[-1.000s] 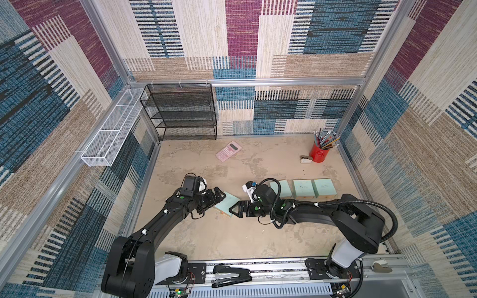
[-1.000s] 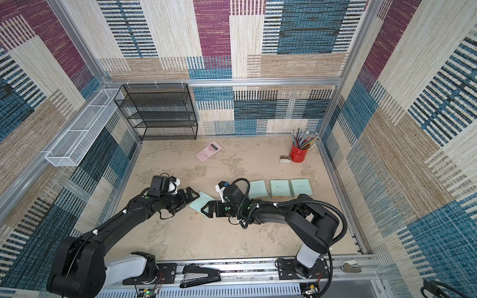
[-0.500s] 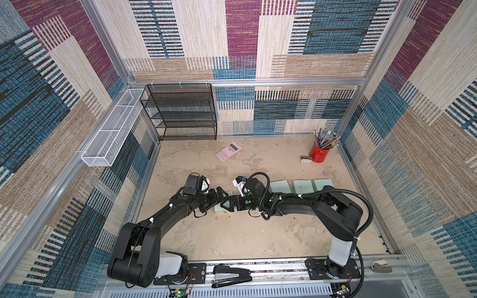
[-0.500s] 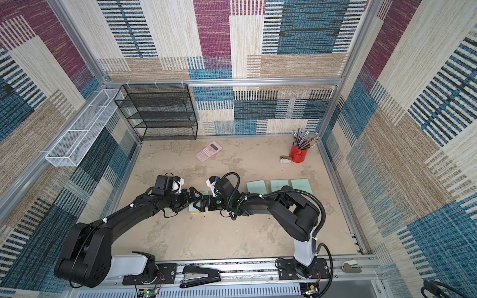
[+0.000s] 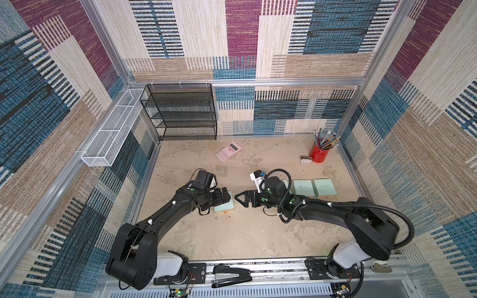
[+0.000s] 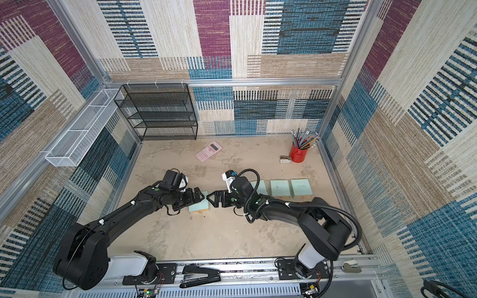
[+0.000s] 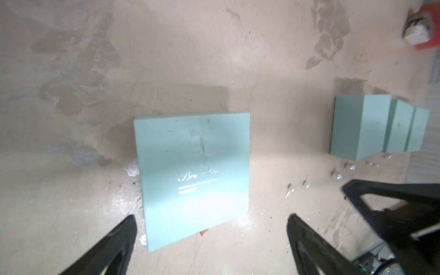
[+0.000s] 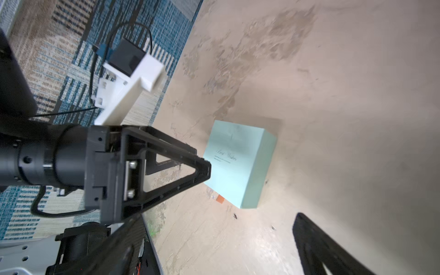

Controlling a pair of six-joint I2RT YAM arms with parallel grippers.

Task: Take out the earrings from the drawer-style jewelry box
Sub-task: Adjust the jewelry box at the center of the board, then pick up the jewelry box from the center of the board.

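**Loose earrings (image 7: pixel 338 176), shut jewelry box (image 7: pixel 195 171)**

The earrings are scattered on the worktop (image 7: pixel 273 95) between the jewelry box and three further mint boxes (image 7: pixel 357 131). The left tool (image 7: pixel 212 218) is held wide open, empty, at the box's edge; the right tool (image 5: pixel 240 200), likewise, just beside it.

Floor (image 5: pixel 245 237) bears mint boxes (image 5: pixel 302 187), earrings (image 7: pixel 337 176), calculator (image 5: pixel 228 151), cup (image 5: pixel 319 155).

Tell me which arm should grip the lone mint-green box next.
Left, probably: the open left tool frames the mint-green box squarely between its fingers in its wrist view, while the right tool, also open, sits off one side.
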